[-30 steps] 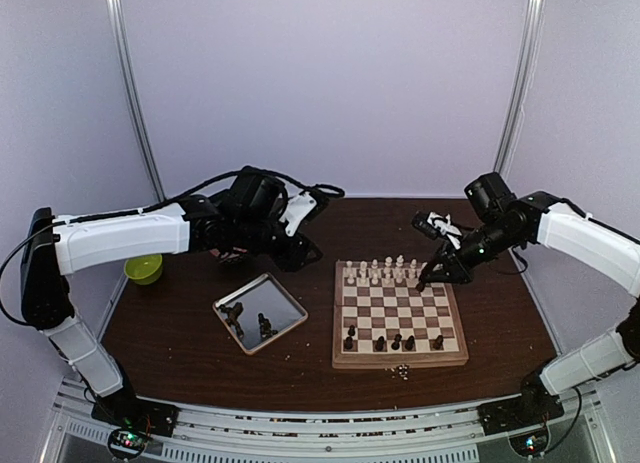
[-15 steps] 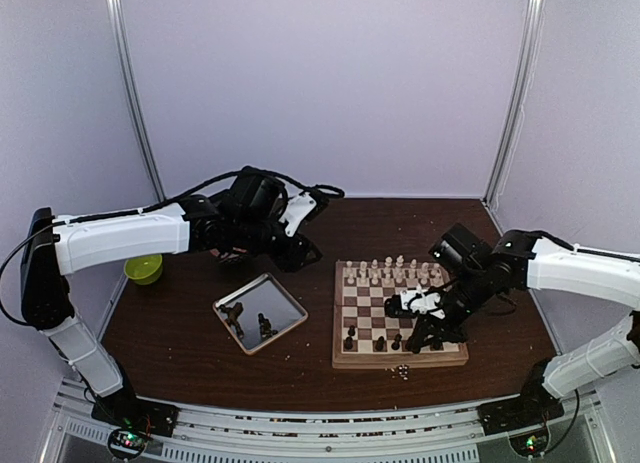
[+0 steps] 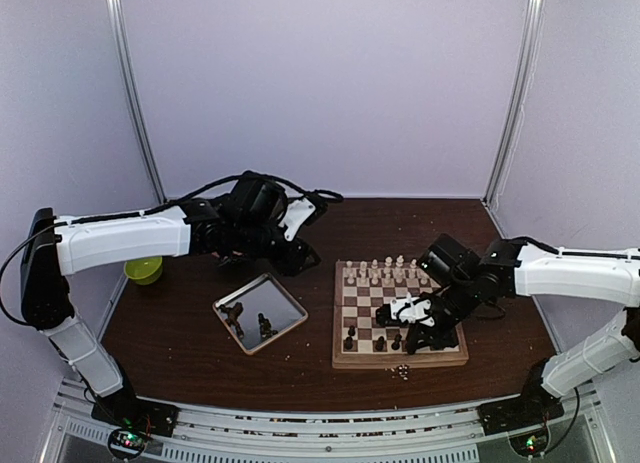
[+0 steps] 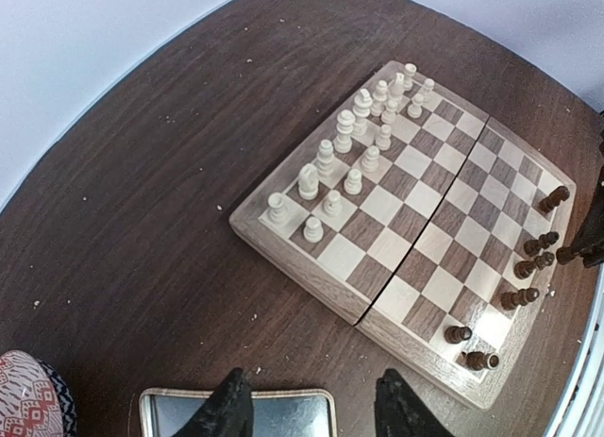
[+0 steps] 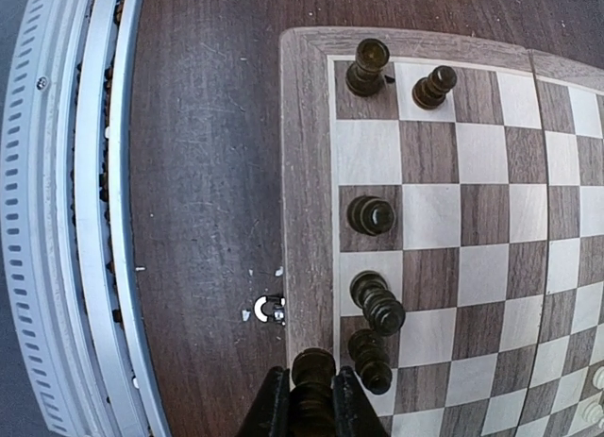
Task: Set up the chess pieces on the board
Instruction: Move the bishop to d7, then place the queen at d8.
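The board (image 3: 400, 361) lies right of centre on the table. Pale chess pieces (image 3: 385, 273) fill its far rows, and several dark pieces (image 3: 380, 343) stand near its front edge. My right gripper (image 3: 420, 335) hangs over the board's near side. In the right wrist view it (image 5: 311, 404) is shut on a dark piece (image 5: 313, 369), held over the board's rim (image 5: 302, 173) beside other dark pieces (image 5: 377, 305). My left gripper (image 3: 300, 253) hovers left of the board. In the left wrist view it (image 4: 316, 413) is open and empty above the tray's edge.
A square silver tray (image 3: 260, 311) left of the board holds a few dark pieces (image 3: 265, 328). A green bowl (image 3: 143, 269) sits at the far left. Small metal bits (image 5: 269, 310) lie on the table against the board's front rim. The metal frame rail (image 5: 85, 220) runs beyond them.
My right arm has swung from the board's far right corner down to its near edge, over the dark row. The left arm has barely moved.
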`<state>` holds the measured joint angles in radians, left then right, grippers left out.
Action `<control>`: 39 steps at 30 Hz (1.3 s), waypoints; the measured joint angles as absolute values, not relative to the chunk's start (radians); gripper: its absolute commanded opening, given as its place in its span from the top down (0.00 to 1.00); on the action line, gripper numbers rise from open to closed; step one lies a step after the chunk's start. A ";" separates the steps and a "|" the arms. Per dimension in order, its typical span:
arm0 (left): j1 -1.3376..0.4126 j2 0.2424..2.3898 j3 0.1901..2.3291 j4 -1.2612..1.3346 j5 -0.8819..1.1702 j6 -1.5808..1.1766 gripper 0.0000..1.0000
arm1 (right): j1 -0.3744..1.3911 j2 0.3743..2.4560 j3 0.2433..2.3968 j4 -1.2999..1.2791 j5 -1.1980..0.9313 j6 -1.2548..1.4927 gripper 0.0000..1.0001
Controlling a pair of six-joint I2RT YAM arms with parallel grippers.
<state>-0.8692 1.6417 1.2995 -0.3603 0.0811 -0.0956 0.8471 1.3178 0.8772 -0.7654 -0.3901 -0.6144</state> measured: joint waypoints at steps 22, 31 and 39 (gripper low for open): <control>-0.869 1.644 1.283 -0.351 0.083 -0.096 0.53 | 0.847 1.383 0.868 -0.679 -0.253 -0.596 0.89; -0.869 1.648 1.283 -0.346 0.083 -0.096 0.53 | 0.848 1.386 0.863 -0.684 -0.266 -0.604 0.78; -0.869 1.648 1.283 -0.345 0.083 -0.096 0.53 | 0.848 1.394 0.859 -0.688 -0.271 -0.606 0.64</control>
